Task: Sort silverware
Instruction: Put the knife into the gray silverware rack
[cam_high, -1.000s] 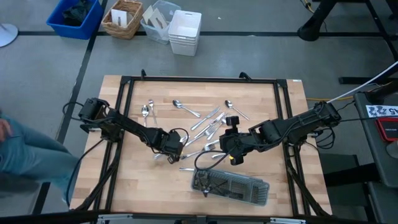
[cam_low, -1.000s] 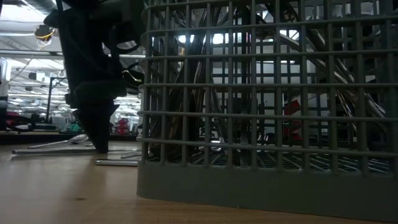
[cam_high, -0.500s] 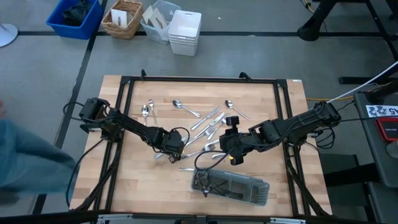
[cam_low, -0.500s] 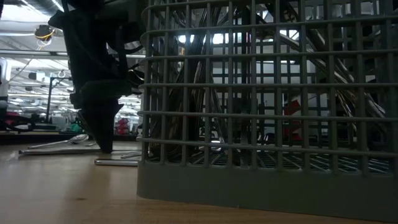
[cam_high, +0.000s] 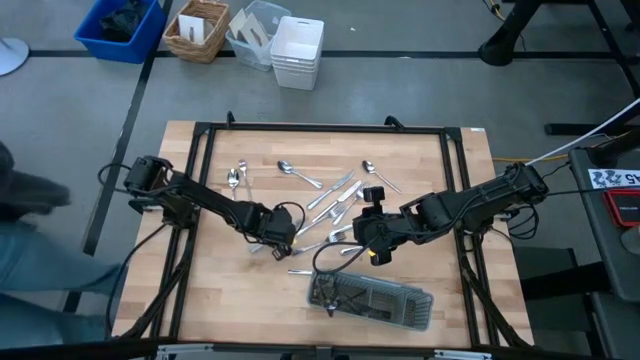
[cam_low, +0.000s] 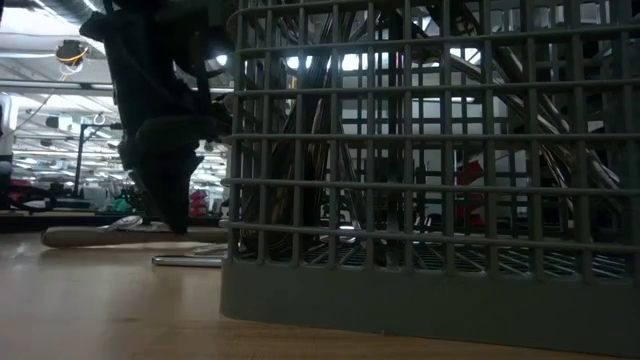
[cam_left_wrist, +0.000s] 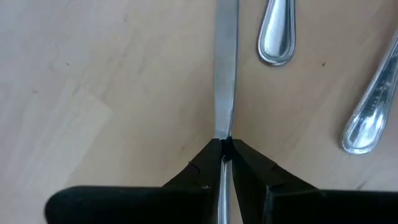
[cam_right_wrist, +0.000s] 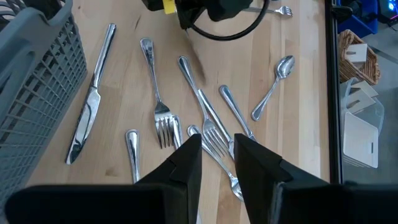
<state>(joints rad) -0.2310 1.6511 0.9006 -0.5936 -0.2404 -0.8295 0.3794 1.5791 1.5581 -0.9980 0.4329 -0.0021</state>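
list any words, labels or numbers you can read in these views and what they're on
None can be read with certainty.
White label on the equipment at the right edge of the high view: dark characters, too small to read.
Silverware, grey mesh tray, floor bins: no visible text.

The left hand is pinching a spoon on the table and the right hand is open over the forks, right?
Not quite. The left hand is pinching a knife, not a spoon; the left wrist view shows its flat, straight blade between the fingertips. The spoons lie beside it, untouched. The right hand is open over the forks, as you said.
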